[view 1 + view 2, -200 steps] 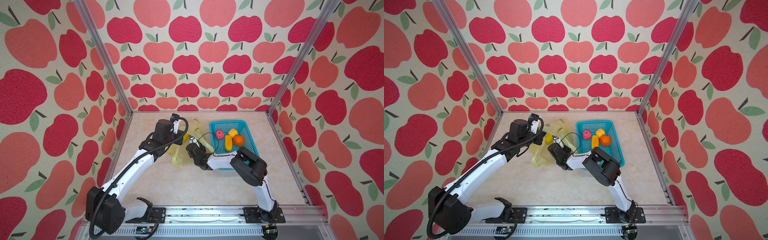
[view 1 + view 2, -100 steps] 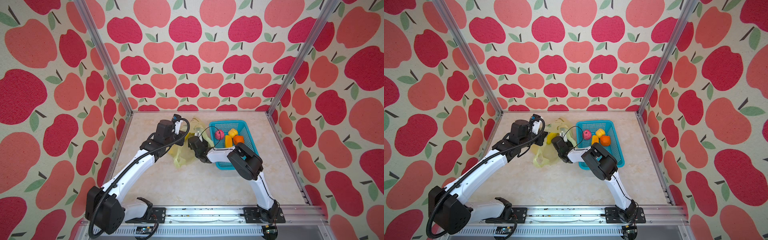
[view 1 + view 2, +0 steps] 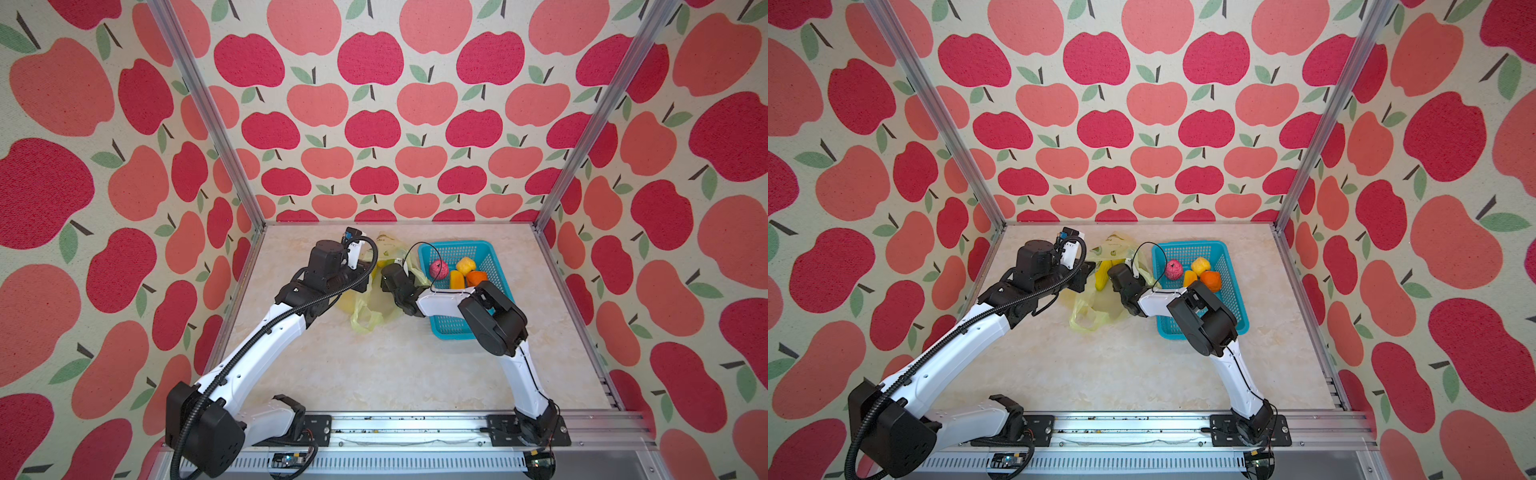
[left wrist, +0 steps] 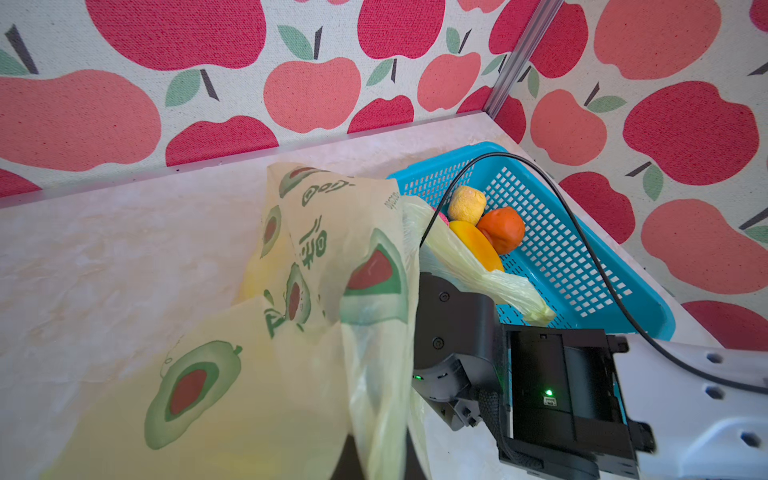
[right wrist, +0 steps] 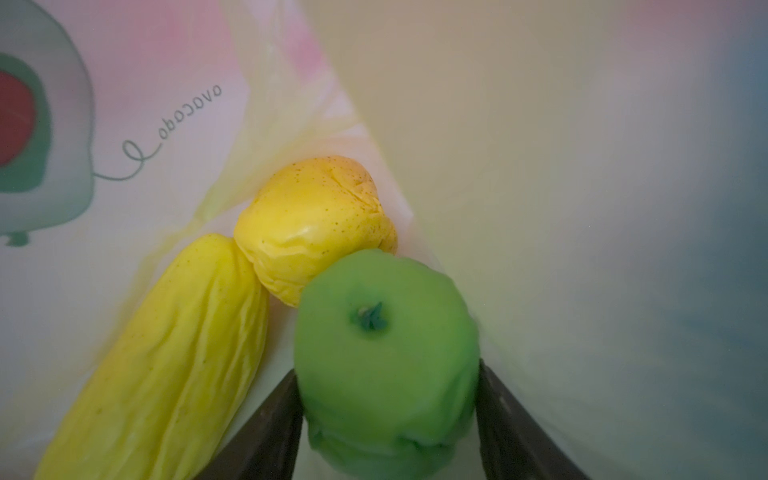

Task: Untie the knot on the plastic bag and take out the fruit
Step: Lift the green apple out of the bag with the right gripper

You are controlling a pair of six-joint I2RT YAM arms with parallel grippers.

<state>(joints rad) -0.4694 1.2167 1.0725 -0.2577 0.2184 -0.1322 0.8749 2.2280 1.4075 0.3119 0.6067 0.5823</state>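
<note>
Right wrist view: inside the thin yellow-green plastic bag (image 5: 540, 166), nine o'clock of the turquoise basket (image 3: 451, 330), the half-spread right tool (image 5: 387, 370) pinches a round green apple (image 5: 384, 324) and should withdraw straight, the left tool (image 3: 1088, 277) clamped on its film.

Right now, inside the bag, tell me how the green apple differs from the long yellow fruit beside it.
The green apple is round and green; the long yellow fruit is elongated, ridged and yellow. The green apple sits between the fingers of the right gripper, which seem to press its sides; the long yellow fruit lies free. Both are inside the plastic bag.
</note>
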